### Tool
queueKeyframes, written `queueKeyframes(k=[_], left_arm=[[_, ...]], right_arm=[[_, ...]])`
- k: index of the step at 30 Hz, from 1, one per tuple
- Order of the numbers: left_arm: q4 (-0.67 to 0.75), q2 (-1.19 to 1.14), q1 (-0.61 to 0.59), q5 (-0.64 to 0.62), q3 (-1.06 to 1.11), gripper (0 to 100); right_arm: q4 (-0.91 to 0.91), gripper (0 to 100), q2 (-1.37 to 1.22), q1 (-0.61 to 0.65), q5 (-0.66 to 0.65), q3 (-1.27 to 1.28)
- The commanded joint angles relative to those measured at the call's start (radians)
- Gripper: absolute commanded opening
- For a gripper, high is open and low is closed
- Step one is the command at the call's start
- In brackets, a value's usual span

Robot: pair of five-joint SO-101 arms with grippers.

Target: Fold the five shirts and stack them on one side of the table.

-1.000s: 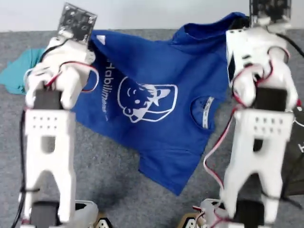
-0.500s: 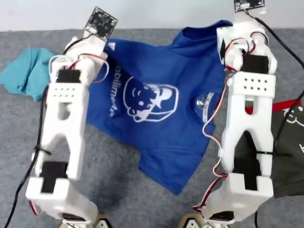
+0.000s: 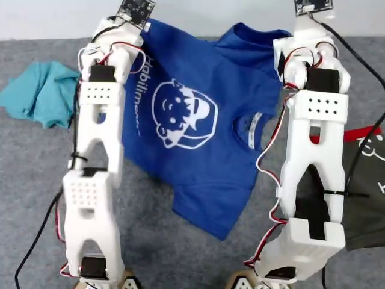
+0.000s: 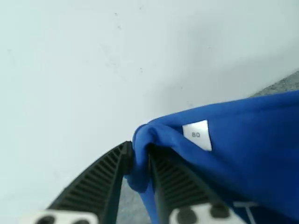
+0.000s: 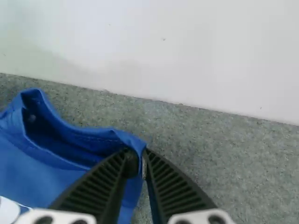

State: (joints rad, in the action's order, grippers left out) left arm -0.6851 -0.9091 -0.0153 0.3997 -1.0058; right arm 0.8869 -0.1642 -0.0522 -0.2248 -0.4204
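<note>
**Wall close ahead, open table near left**

I see the wall (image 3: 198,15) just behind the blue shirt (image 3: 180,150), closing off the far side. The teal shirt (image 3: 39,93) blocks the far left and the dark shirt (image 3: 364,198) the right edge. The table (image 3: 36,180) is passable near left.

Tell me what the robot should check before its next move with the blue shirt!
1. Left gripper holds the blue shirt: ok, it is shut on a bunched edge next to a small white tag.
2. Right gripper holds the shirt: ok, it is shut on the cloth's edge.
3. Shirt opened out: ok, the printed side faces up on the table.
4. Shirt lying straight: not ok, it sits askew and one sleeve points toward the arms' bases.
5. Teal shirt clear of the blue one: cannot tell, an arm hides the gap.
6. Teal shirt folded: not ok, it lies crumpled.
</note>
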Motion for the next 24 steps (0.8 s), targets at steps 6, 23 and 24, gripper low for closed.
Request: queueKeyframes(k=[6,23,24], left_arm=[[-0.123,-0.359,0.06,0.011,-0.607,1],[-0.961,0.247,0.018,-0.173,-0.673,1],[-0.996,0.287,0.018,-0.173,-0.673,1]], right_arm=[[0.067,0.9,0.013,-0.007,-0.011,-0.041],[0.354,0.9,0.507,-0.039,-0.009,-0.046],[0.364,0.9,0.536,-0.039,-0.009,-0.046]])
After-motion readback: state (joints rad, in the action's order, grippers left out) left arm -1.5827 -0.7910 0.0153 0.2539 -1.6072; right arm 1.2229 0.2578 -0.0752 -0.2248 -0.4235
